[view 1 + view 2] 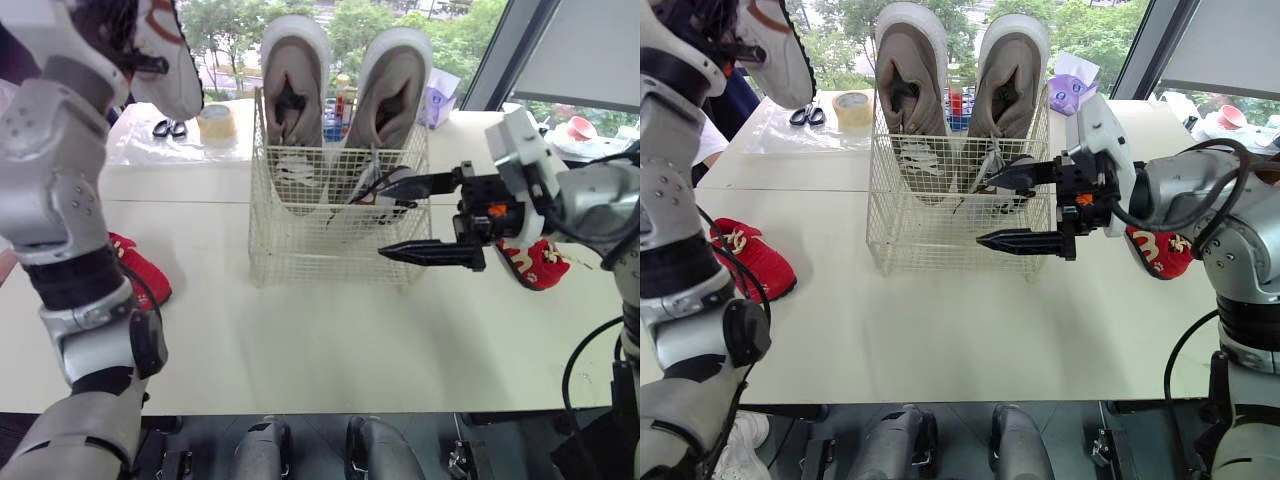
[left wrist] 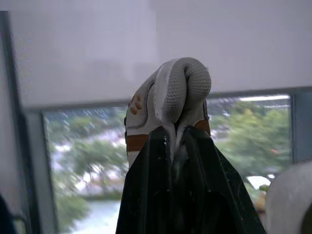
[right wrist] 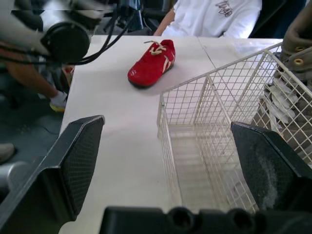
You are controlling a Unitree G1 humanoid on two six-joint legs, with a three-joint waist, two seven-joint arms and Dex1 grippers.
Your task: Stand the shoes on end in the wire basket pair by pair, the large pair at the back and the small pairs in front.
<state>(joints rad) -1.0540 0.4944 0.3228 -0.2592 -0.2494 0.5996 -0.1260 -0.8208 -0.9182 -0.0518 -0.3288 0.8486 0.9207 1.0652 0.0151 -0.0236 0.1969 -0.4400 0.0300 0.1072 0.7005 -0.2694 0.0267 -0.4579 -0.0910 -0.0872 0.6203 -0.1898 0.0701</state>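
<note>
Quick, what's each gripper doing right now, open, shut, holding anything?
Left gripper: shut on the white mesh shoe with orange trim, raised high.
Right gripper: open, empty, beside the white wire basket.

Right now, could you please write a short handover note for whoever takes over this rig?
Left gripper: shut on a white shoe, held high.
Right gripper: open, empty, at the basket's front right corner.
Done: large pair stands on end at the basket's back.
Left to do: the white shoe, the left red shoe and the right red shoe, both on the table, go in front.
</note>
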